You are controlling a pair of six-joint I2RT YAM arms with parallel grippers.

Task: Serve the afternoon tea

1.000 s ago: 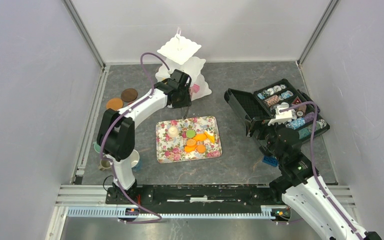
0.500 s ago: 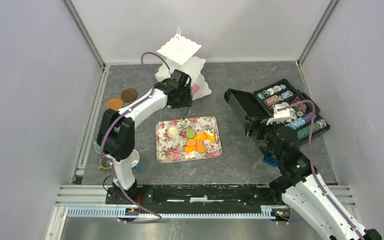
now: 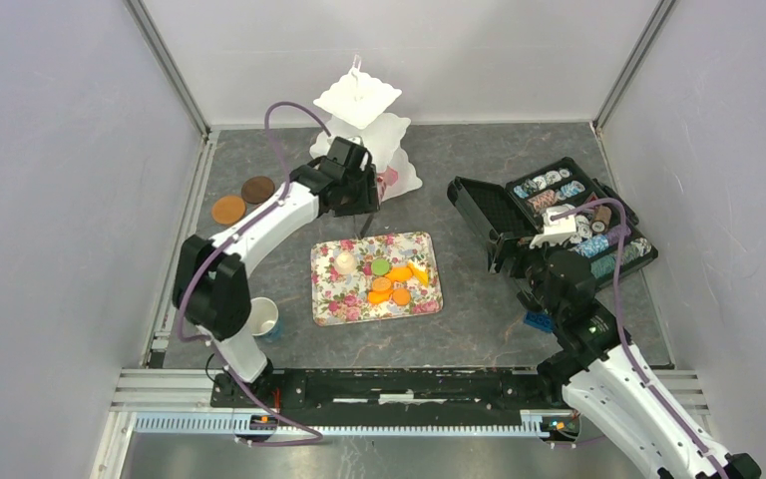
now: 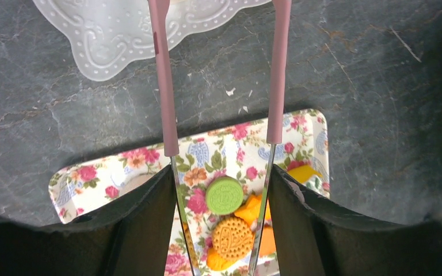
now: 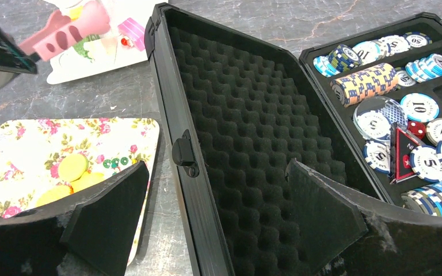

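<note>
My left gripper [image 3: 356, 193] [image 4: 223, 172] is shut on pink-handled metal tongs [image 4: 164, 86], whose arms stand apart; their ends run out of the wrist view over the white tiered stand [image 3: 359, 100]. It hangs above the far edge of the floral tray [image 3: 331, 299]. The tray holds a green biscuit [image 4: 224, 195], several orange biscuits [image 4: 232, 237], a yellow cake [image 3: 419, 269] and a cream cake [image 3: 345, 261]. A pink cake [image 3: 389, 180] sits on the stand's lowest tier. A brown saucer [image 3: 257, 190], an orange saucer [image 3: 227, 210] and a white cup [image 3: 262, 316] are at the left. My right gripper [image 3: 539, 261] [image 5: 218, 218] is open and empty.
An open black case [image 3: 504, 215] of patterned discs [image 5: 374, 80] lies at the right, its foam lid under my right gripper. A small blue brick [image 3: 539, 321] lies in front of it. Walls close in on three sides.
My left arm has swung its elbow left and now covers the spot where two small cups showed. The gripper with the tongs shifted slightly left. The right arm barely moved.
</note>
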